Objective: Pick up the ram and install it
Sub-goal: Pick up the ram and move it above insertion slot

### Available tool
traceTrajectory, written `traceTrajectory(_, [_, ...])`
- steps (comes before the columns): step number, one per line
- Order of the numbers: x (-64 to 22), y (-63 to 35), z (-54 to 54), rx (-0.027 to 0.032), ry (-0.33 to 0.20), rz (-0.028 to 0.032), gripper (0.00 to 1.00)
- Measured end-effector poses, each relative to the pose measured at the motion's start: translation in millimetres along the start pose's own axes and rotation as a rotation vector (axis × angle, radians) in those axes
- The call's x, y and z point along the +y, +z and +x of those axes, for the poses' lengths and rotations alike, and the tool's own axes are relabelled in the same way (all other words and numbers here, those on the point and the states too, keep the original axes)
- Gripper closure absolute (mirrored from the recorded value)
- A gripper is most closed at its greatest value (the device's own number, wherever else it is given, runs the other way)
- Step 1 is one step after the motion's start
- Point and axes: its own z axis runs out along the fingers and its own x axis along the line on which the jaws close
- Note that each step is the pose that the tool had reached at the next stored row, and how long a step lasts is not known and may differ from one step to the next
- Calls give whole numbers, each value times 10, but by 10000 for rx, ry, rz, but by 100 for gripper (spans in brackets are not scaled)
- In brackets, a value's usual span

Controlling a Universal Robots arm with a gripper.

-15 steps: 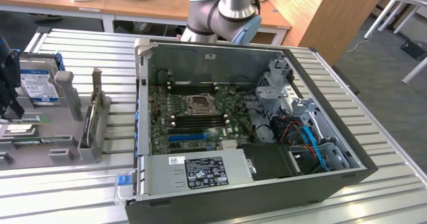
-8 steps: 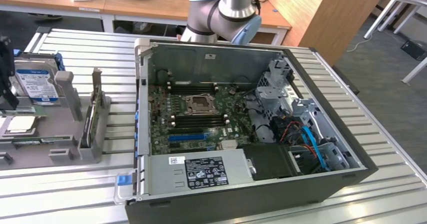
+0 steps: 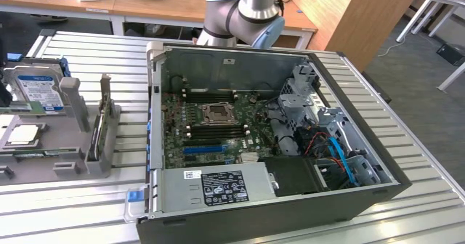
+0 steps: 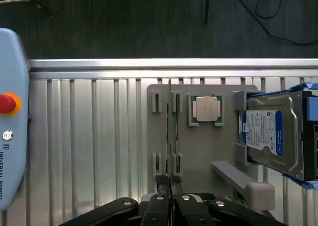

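The ram (image 4: 170, 131) is a thin green stick held in my gripper above a grey holder (image 4: 198, 151). In the exterior view the ram (image 3: 25, 156) is held up in front of the hard drive, at that view's left. My gripper (image 4: 170, 195) hangs above the holder. Its black fingers (image 4: 160, 201) are shut on the ram. The open computer case (image 3: 276, 135) holds the green motherboard (image 3: 210, 129), with black memory slots (image 3: 214, 128) beside the CPU socket (image 3: 216, 113).
On the grey holder (image 3: 73, 140) sit a hard drive (image 4: 273, 136), a CPU chip (image 4: 206, 109) and a card with a metal bracket (image 3: 102, 124). A teach pendant with a red button (image 4: 7, 103) lies beside the slatted table (image 4: 99, 151). The arm's elbow (image 3: 251, 15) rises behind the case.
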Motion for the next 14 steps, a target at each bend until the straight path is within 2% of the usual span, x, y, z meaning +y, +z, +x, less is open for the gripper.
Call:
traceTrajectory(6, [4, -235, -14, -1, 0, 1, 88])
traceTrajectory(14, [10, -462, -27, -1, -1, 1, 88])
